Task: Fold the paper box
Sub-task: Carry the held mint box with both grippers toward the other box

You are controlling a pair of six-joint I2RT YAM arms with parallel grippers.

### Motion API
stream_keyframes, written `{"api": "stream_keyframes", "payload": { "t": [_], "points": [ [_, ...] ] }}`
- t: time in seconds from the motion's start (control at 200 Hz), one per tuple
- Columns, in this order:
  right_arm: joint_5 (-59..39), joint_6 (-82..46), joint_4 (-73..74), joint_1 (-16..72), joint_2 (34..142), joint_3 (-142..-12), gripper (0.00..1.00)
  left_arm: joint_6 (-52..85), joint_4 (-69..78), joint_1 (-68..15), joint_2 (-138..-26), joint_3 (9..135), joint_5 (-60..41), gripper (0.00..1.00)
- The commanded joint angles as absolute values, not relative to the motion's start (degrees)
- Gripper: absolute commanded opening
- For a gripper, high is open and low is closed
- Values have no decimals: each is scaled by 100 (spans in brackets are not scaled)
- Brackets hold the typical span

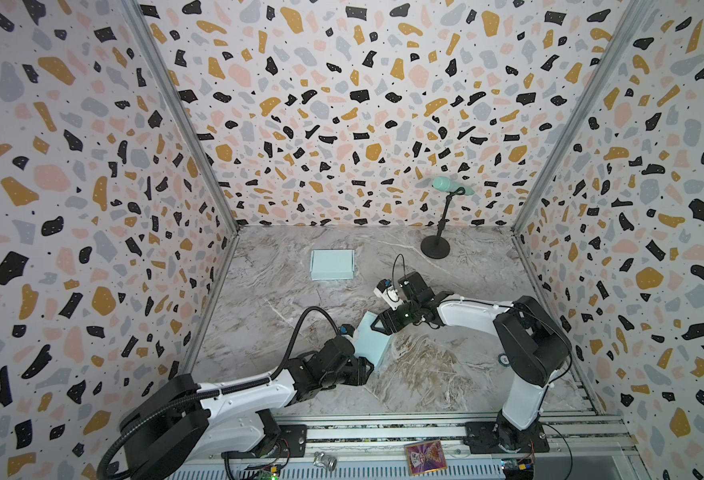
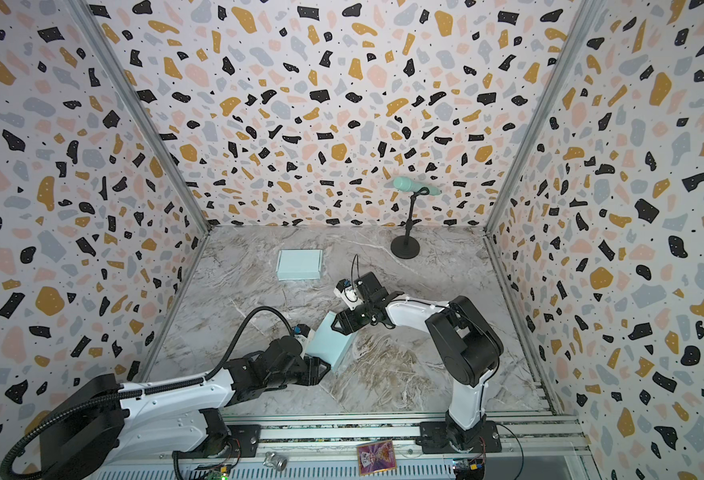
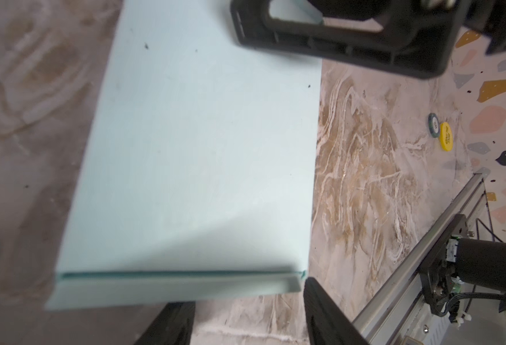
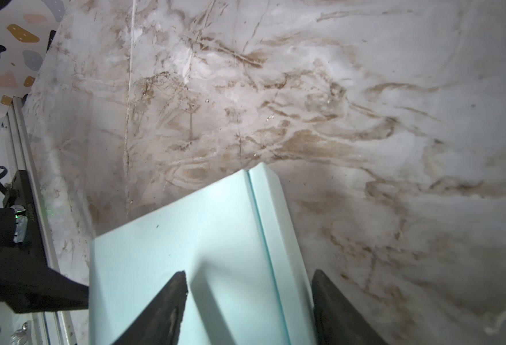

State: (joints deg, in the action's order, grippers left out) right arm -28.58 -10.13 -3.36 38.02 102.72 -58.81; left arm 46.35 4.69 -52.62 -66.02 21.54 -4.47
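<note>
A flat pale-blue paper box (image 1: pixel 371 340) (image 2: pixel 328 341) lies on the marble table between my two grippers in both top views. My left gripper (image 1: pixel 368 366) (image 3: pixel 245 310) is at its near end; its jaws are open, one finger (image 3: pixel 323 313) just beside the box's corner and table showing between them. My right gripper (image 1: pixel 377 324) (image 4: pixel 248 295) is at the far end, open, straddling the box's folded edge strip (image 4: pixel 278 239): one finger (image 4: pixel 168 298) is over the panel, the other outside the edge. A second pale-blue box (image 1: pixel 332 264) sits closed at the back left.
A teal object on a black stand (image 1: pixel 436 246) stands at the back right. A yellow disc (image 3: pixel 445 136) and a small tape roll lie near the right wall. A card (image 1: pixel 425 457) and a metal piece (image 1: pixel 325 461) rest on the front rail.
</note>
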Motion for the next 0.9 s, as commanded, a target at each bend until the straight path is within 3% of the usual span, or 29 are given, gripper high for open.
{"api": "stream_keyframes", "payload": {
  "t": [0.0, 0.896],
  "points": [
    [-2909, -1133, -251, 3816, 9865, -5700, 67, 4651, 1027, -5155, -6547, 2096, -623, 60],
    [-2619, -1815, 452, 3548, 8837, -4368, 66, 4273, 1397, -4494, -7713, 2856, -781, 61]
  ]
}}
